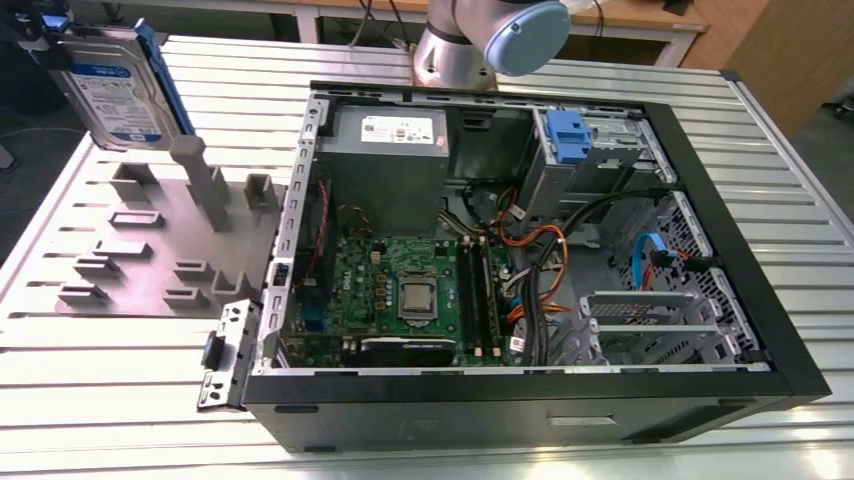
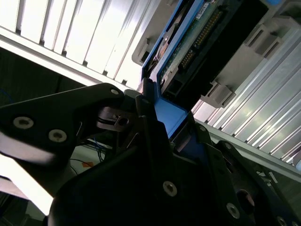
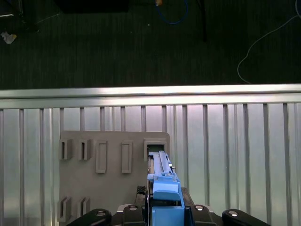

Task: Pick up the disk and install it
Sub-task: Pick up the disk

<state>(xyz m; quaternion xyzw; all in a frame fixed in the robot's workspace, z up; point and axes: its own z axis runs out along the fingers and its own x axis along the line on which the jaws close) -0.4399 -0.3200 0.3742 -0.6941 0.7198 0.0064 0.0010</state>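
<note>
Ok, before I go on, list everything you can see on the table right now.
disk: one, silver-grey, white-and-blue label, blue bracket; upright at the exterior view's far left, above the fixture plate.
fixture plate: one, grey, with slotted blocks; on the table, at the exterior view's left of the case.
computer case: one, black, side open; mid-table.
power supply: one, grey; inside the case.
motherboard: one, green; on the case floor.
blue handle: one; on the grey drive cage.
cables: several, orange, black, blue; inside the case.
table: one, ribbed aluminium.
arm: one, silver with a light-blue cap; beyond the case.
gripper: one, black; shut on the disk's blue bracket.
</note>
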